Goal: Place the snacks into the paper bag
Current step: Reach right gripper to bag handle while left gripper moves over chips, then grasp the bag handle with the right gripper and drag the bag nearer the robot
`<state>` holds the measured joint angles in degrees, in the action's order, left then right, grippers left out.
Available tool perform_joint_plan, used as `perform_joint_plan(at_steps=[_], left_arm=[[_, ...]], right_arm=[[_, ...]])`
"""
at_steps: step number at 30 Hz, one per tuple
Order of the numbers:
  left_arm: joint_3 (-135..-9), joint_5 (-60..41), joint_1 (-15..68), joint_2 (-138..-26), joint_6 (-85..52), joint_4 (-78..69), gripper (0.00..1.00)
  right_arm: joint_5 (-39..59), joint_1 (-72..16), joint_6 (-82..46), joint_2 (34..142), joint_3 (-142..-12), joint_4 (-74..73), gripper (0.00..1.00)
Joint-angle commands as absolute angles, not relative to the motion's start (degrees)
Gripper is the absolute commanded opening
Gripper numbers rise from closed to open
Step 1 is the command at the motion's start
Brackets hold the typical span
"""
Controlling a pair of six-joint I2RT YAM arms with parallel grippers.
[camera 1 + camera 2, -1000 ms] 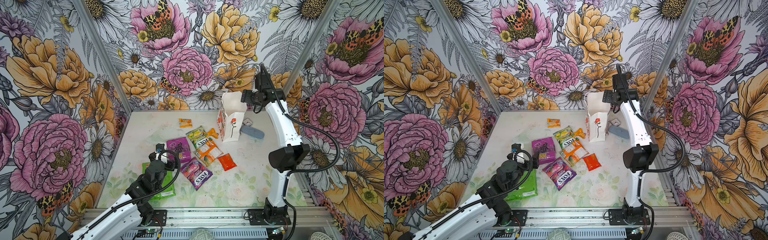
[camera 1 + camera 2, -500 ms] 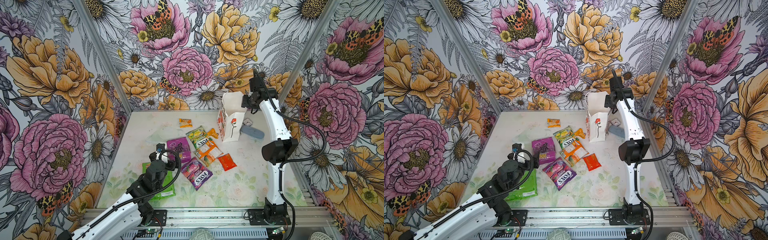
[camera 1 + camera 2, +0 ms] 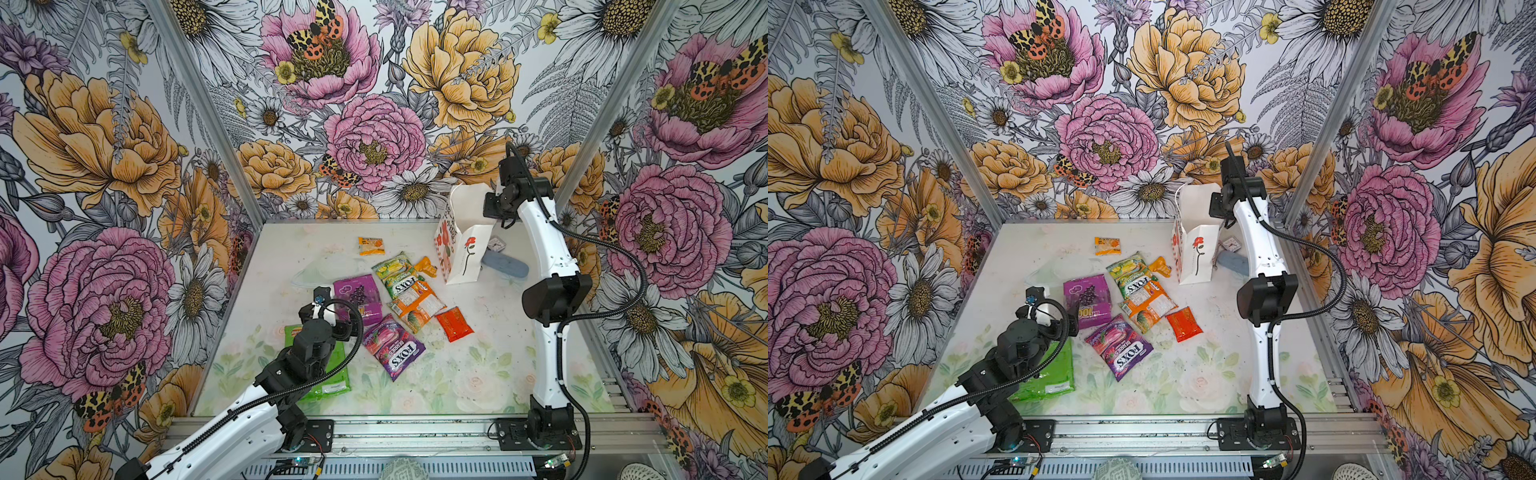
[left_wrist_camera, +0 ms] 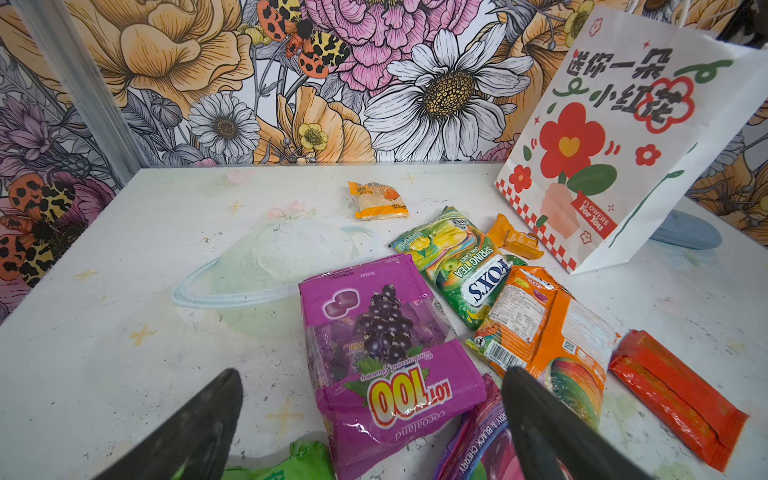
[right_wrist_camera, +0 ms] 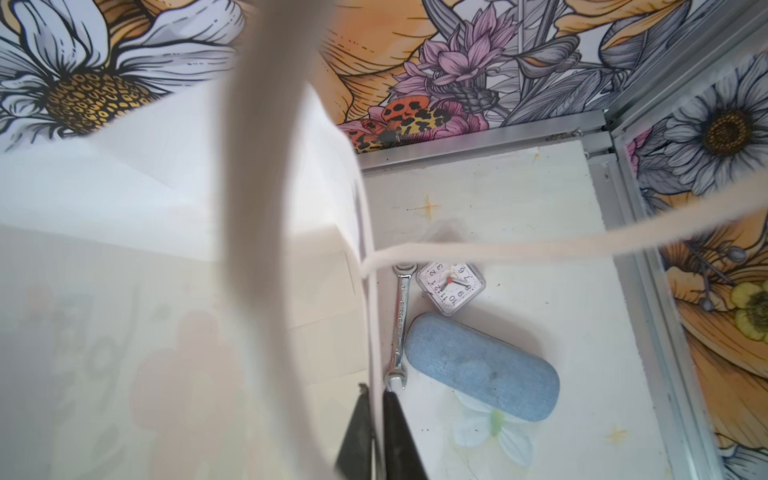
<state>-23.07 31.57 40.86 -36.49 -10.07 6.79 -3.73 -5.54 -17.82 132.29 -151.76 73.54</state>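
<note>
Pressed together now where a second ago it was spread, the right hand [image 5: 376, 401] pinches the thin wall of the paper bag [image 3: 467, 253] at its rim, and that arm's elbow has drawn in over the tabletop [image 3: 457, 374]. The left hand [image 4: 370, 374] is as it was, spread wide and held high near the purple packet [image 4: 374, 332].

The bag stands mouth up near the far right corner of the tabletop. All the snacks [image 3: 415, 305] in view lie outside it, clustered mid-tabletop (a wrench [image 5: 399, 328], a clock [image 5: 451, 286] and a blue case [image 5: 482, 365] sit just beside the bag, toward the right edge).

To do this step well, I judge the pinch should hold the rim firmly as the right arm draws the bag nearer and to the right, while the left hand stays still.

Readable writing: "LOT 100" and "cocoaland" on the purple packet, "FOX'S" and "SPRING TEA" on the green packet [image 4: 461, 266], "BLACK CHERRY" on the berry packet [image 4: 478, 453], and "FLOWERS For You" on the bag.
</note>
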Motion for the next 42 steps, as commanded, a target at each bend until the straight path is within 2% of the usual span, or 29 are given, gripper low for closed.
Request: perform_joint_plan(at_steps=[1,7,13,16,23,26,34,42], left_arm=[[-22.4,32.6,40.3,-36.5,-9.8,5.1,0.99],[-22.3,32.6,40.1,-36.7,-9.8,5.0,0.98],[-22.2,32.4,39.8,-36.8,-10.0,4.9,0.99],[-22.2,32.3,39.7,-36.9,-10.1,4.8,0.99],[-22.1,32.2,39.6,-37.1,-10.2,4.6,0.99],[-22.1,32.0,39.5,-37.4,-10.2,4.4,0.99],[-22.2,31.1,39.3,-38.7,-10.2,3.8,0.99],[-22.1,31.2,39.3,-39.0,-10.2,3.6,0.99]], right_arm=[[-3.0,-5.4,-18.3,130.9,-153.3,73.6,0.0],[-1.6,-5.5,-19.2,125.7,-151.3,73.7,0.0],[-1.1,-6.1,-19.3,116.4,-144.0,73.3,0.0],[-1.4,-6.2,-19.6,109.2,-136.4,71.5,0.0],[-2.6,-6.2,-22.3,85.8,-105.4,61.3,0.0],[-3.9,-6.1,-23.0,78.1,-96.6,60.5,0.0],[-8.3,-5.0,-24.7,63.6,-83.1,62.0,0.0],[-10.2,-4.2,-25.7,58.8,-74.7,65.8,0.0]])
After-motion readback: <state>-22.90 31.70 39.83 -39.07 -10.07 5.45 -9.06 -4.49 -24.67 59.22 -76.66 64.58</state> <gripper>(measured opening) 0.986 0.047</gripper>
